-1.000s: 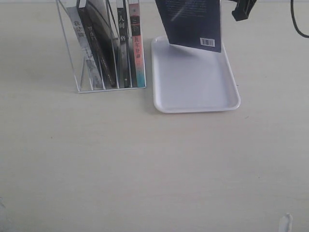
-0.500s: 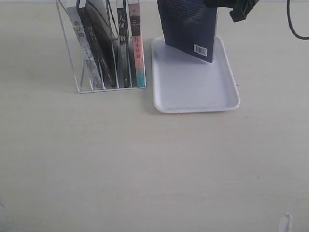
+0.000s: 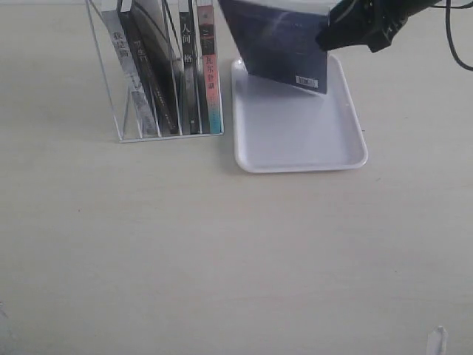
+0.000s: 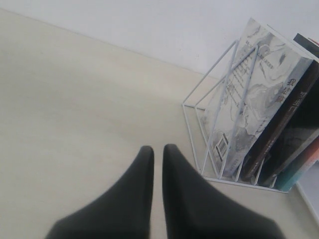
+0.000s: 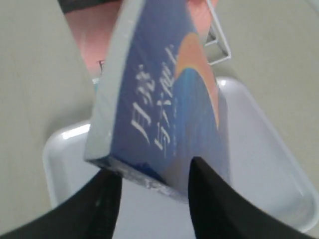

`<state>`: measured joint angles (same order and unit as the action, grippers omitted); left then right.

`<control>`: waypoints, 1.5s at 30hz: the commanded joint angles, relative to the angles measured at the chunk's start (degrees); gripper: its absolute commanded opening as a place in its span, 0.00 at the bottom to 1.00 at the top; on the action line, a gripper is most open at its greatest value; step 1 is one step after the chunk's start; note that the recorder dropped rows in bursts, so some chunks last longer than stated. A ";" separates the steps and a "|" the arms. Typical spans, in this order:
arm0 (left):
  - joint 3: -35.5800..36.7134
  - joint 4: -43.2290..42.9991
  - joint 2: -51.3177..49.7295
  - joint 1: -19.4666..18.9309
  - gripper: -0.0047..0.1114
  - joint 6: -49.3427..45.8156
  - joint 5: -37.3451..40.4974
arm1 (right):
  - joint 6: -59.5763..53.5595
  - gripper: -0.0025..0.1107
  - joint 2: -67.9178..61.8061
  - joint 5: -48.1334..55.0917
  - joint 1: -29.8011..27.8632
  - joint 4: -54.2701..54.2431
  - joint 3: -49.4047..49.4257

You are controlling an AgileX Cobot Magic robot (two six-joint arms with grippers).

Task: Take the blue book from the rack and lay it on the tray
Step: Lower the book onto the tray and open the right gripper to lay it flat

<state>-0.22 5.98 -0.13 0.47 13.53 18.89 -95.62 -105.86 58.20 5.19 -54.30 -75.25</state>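
Tray (image 3: 295, 133) just beside the rack (image 3: 166, 137); blue book (image 3: 277, 41) tilted over the tray, low corner close to it; right gripper (image 5: 153, 174) with jaws apart around the book's edge, no real clamp; left gripper (image 4: 158, 149) pinched together, idle; best to back off low and let it flop flat inside the rim.

A pale, flat table (image 3: 222, 259) is seen across the whole frame. A white wire rack (image 3: 170, 137) is stood on it at the upper left. A white tray (image 3: 295, 144) is laid just beside it, on the right.
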 commanded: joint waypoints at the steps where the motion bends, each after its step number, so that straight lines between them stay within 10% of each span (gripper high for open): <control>1: 0.22 0.33 0.13 0.19 0.09 -0.06 -0.87 | 5.98 0.40 1.91 2.82 0.03 4.28 0.08; 17: 0.22 0.33 0.13 0.19 0.09 -0.06 -0.87 | 22.11 0.40 8.47 11.76 0.03 7.50 -0.07; 22: 0.22 0.33 0.13 0.19 0.09 -0.06 -0.87 | 24.34 0.03 13.31 11.76 0.03 7.60 -0.07; 45: 0.22 0.33 0.13 0.19 0.09 -0.06 -0.87 | 42.77 0.02 18.87 11.76 0.03 7.03 -0.07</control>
<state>-0.22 5.98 -0.13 0.47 13.53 18.89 -52.83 -87.56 69.61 5.19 -46.78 -75.25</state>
